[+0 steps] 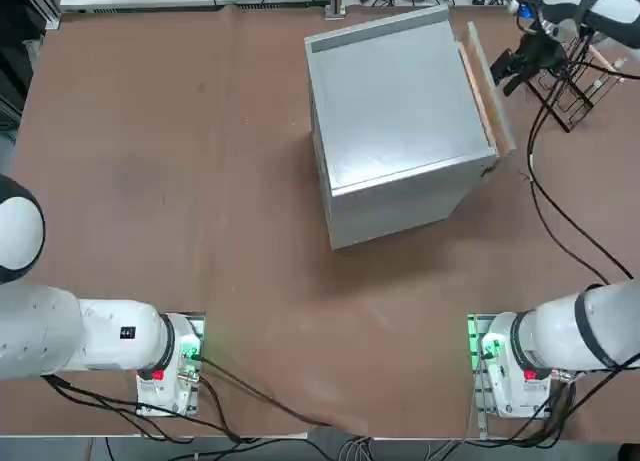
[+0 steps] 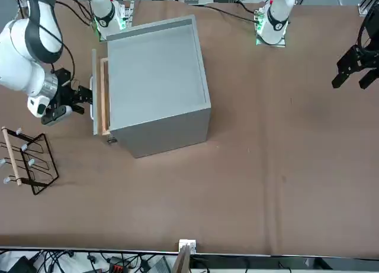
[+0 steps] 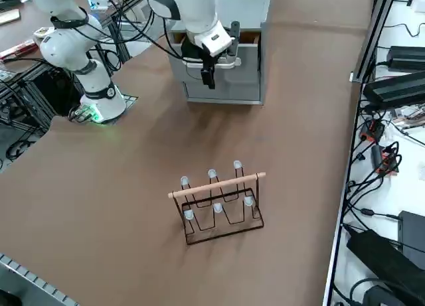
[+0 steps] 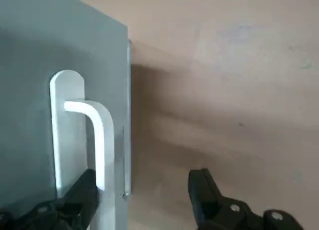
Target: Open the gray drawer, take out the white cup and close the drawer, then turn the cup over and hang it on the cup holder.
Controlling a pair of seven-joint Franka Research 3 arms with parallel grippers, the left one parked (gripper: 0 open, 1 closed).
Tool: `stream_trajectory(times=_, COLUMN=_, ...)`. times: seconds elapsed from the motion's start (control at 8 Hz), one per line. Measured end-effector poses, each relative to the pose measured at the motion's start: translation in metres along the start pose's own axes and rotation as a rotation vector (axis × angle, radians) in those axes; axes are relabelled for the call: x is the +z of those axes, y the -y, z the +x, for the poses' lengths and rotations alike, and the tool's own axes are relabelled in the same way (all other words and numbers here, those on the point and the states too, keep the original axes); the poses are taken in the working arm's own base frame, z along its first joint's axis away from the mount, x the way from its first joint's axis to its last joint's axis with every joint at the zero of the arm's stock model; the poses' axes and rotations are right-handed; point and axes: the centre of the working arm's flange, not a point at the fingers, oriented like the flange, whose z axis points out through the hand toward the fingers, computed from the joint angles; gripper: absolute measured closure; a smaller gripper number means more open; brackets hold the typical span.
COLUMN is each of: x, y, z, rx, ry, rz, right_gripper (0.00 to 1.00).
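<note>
Brown table top [image 1: 150,201] runs beneath everything I'm working over, pincer included. The gray metal cabinet [image 1: 400,101] is the biggest thing on it, just to the robot's left of my right gripper [image 4: 144,172]. Its gray drawer [image 3: 226,87] is out part of the way towards the pincer, with a strip of light wooden tray wall [image 1: 485,91] showing between front and cabinet. The dark wire cup holder [image 3: 216,206], with its wooden crossbar [image 3: 229,184] and pale-tipped prongs [image 3: 212,174], stands apart from the pincer, out on the robot's right.

Right at the pincer is the white bar handle [image 4: 103,145] on the drawer front. My pincer is released, its two fingers spread wide; one appears to reach in behind the bar, the other stands off over the table side. I see no grip on anything.

The white cup isn't visible in any view; I'd guess it sits in the tray, past the drawer front from the pincer, but I can't confirm that.

I judge this as the opening stage: the drawer is partly open, and I may need to draw it farther. Lifting the cup out, closing the drawer, turning the cup over and hanging it all look left to do.
</note>
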Motion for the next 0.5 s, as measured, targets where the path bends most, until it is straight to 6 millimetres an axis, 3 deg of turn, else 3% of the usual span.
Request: stream_trajectory(times=0.5, x=-0.022, y=-0.038, z=-0.007, rx=-0.026, ry=0.035, rz=-0.075, right_gripper=0.0)
